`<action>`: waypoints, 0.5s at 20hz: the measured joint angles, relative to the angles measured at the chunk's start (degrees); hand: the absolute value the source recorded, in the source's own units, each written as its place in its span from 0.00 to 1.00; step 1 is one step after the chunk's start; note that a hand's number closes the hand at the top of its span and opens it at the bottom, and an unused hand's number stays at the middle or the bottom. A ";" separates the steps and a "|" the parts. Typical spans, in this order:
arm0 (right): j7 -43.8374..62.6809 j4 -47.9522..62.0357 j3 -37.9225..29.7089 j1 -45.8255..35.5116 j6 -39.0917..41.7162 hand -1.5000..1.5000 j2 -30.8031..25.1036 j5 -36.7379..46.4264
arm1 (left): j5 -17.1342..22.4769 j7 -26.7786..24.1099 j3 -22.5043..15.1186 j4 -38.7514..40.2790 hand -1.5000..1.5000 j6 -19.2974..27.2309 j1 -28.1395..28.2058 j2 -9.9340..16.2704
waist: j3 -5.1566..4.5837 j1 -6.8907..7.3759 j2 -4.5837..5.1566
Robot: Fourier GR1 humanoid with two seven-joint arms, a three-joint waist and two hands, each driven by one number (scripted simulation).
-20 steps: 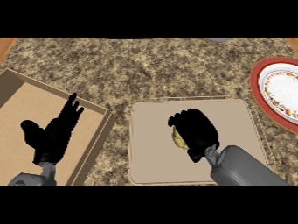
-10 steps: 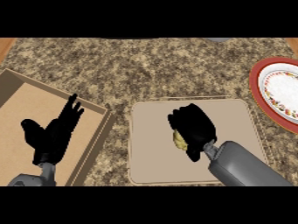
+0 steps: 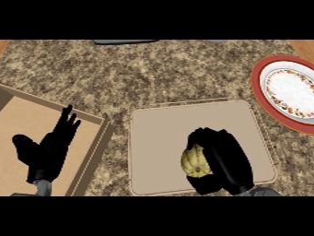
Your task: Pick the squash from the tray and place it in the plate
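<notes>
Squash [image 3: 194, 161] is held above the tray [image 3: 166, 138], over its near half, yellow and ribbed, with its stem end toward the near rim. The right hand [image 3: 222, 161] is right on it, fingers curled over its right side and top, thumb not clearly visible, so this reads as a grasp already closed, though whether it is fully wrapped I cannot tell. The squash looks to be already lifted off the tray.

To do this step well, the fingers should keep their hold so the rounded body cannot roll out toward the left. Then keep lifting straight up, clearing the tray's rim before any sideways travel. The plate [image 3: 260, 83] waits well apart, up at the right on the counter [image 3: 152, 73], red rim, white centre; the path there runs over the tray's far right corner, so height matters.

The left hand [image 3: 49, 150] rests open, fingers straight, over the box [image 3: 3, 115] at the left, out of the way.
</notes>
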 measured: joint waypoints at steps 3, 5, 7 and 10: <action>1.38 -7.83 -1.84 5.72 -5.16 1.00 -1.40 0.96 | 0.37 0.26 0.26 -0.29 0.50 -0.14 0.58 0.16 | -0.05 -0.35 -0.05; 1.81 -12.50 -3.66 9.10 -8.27 1.00 -2.19 0.73 | 0.37 0.92 -0.12 0.48 0.50 -0.29 0.61 0.19 | 0.06 -0.32 0.12; 2.02 -16.36 -6.14 12.66 -11.13 1.00 -3.13 -0.32 | 0.11 1.74 -0.50 0.37 0.50 0.15 0.28 0.21 | 0.04 0.00 0.25; 1.35 -19.92 -10.29 16.98 -15.60 1.00 -3.50 -3.53 | 0.39 1.35 -0.79 1.00 0.50 -0.44 -0.35 0.19 | 0.14 0.57 0.44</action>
